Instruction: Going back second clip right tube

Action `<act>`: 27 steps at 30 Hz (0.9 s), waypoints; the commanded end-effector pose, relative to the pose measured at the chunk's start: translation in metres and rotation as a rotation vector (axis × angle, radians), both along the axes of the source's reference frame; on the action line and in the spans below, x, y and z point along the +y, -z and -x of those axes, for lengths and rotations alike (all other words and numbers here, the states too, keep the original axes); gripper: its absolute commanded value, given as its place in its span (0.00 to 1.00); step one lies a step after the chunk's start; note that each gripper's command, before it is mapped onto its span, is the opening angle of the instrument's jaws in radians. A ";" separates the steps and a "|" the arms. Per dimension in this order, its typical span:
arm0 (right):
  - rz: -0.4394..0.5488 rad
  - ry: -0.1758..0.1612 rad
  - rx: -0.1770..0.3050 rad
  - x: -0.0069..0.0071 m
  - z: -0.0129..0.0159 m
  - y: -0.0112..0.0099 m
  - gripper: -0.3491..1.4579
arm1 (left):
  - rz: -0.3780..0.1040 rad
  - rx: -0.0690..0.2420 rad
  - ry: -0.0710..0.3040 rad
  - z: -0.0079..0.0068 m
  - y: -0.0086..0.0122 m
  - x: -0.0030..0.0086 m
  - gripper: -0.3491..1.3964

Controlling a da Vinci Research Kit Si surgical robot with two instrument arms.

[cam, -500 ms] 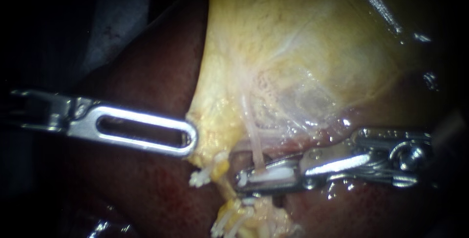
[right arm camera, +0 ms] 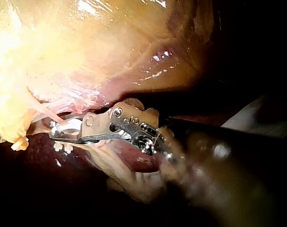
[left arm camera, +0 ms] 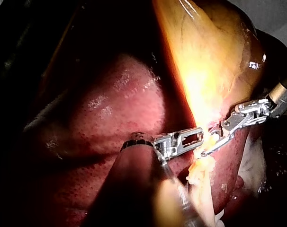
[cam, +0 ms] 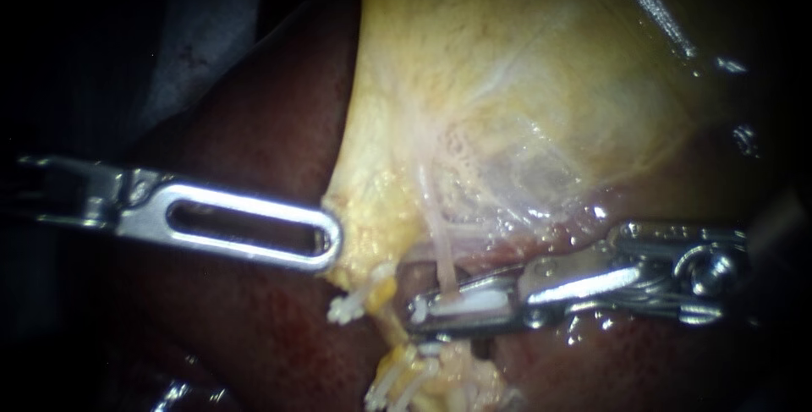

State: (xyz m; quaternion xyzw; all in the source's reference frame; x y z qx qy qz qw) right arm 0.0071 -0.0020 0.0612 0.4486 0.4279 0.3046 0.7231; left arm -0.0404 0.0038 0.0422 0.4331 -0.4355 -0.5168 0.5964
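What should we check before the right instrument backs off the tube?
1. The clip sits inside the right instrument's pincer: ok.
2. The clip is locked around the tube: cannot tell.
3. Pincer open, with a gap showing in the left wrist view: ok.
4. The left instrument is at the gallbladder's edge, apart from the right one: ok.
5. Retreat path clear of the liver: cannot tell.

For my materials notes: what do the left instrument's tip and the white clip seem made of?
The left instrument: polished metal, judging by bright mirror glints. The clip: probably matte white plastic; opaque, no glints.
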 end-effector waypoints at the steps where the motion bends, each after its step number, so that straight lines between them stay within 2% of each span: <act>1: 0.000 0.000 0.000 0.0000 0.0000 0.0000 0.00 | 0.000 0.000 0.000 0.0000 0.0000 0.0000 0.00; 4: 0.000 0.000 0.000 0.0000 0.0000 0.0000 0.02 | 0.000 0.000 0.000 0.0000 0.0000 0.0000 0.00; 6: 0.000 0.000 0.000 0.0000 0.0000 0.0000 0.15 | 0.000 0.000 0.000 0.0000 0.0000 0.0000 0.00; 9: -0.006 -0.002 -0.003 0.0000 -0.0001 0.0000 0.28 | 0.000 0.000 0.000 0.0000 0.0000 0.0000 0.00; 13: 0.032 -0.001 0.032 0.0001 -0.0005 0.0000 0.40 | 0.000 0.000 0.000 0.0000 0.0000 0.0000 0.00; 19: 0.077 -0.009 0.071 0.0002 -0.0007 0.0003 0.45 | 0.000 0.000 0.000 0.0000 0.0000 0.0000 0.00; 27: 0.133 0.004 0.094 0.0006 -0.0002 0.0008 0.46 | 0.000 0.000 0.000 0.0000 -0.0001 0.0000 0.00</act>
